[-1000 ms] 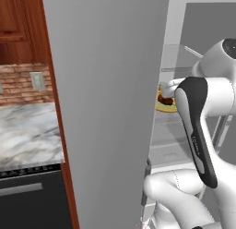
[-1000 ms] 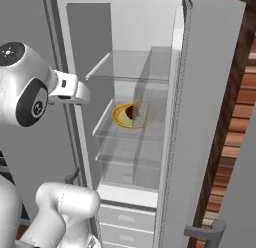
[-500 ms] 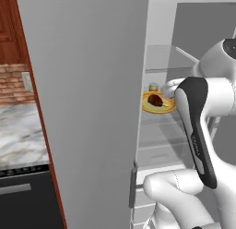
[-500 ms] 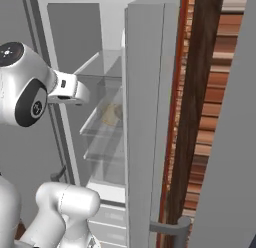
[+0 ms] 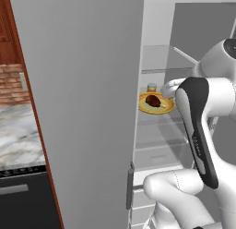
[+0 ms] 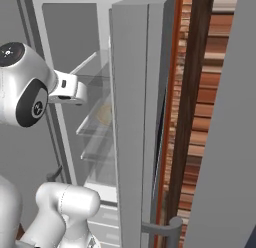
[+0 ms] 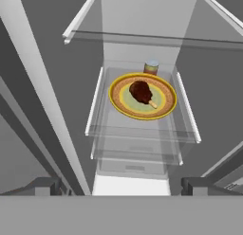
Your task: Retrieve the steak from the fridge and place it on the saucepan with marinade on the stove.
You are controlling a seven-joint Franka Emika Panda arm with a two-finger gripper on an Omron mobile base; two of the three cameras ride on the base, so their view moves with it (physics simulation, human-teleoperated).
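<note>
I am facing the open fridge [image 5: 92, 85], its grey door shut on my left in the left base view and its other door standing edge-on in front of the right base camera. My white arm reaches toward the white interior at shelf height.

Through my hand view I look down onto a glass shelf [image 7: 142, 130]. The steak [image 7: 141, 91], a dark red-brown lump with a pale bone end sticking out, lies in the middle of a yellow plate [image 7: 163, 108] on that shelf. A small jar [image 7: 151, 67] stands just behind the plate, at its far rim, toward the back wall. Another glass shelf [image 7: 142, 39] hangs above, and drawers sit below.

From the left base view the steak [image 5: 153, 101] and plate [image 5: 156, 108] show just left of my forearm, with the jar [image 5: 151, 87] right behind them.

My fingers [image 7: 122, 185] are spread apart and hold nothing; their dark tips [image 7: 46, 184] rise at the lower corners of my hand view, well short of the plate. The steak is untouched, resting on its plate inside the fridge.

On the far left of the left base view, a marble surface [image 5: 18, 140] lies under a brick wall, with a black dishwasher [image 5: 23, 195] beneath it.
</note>
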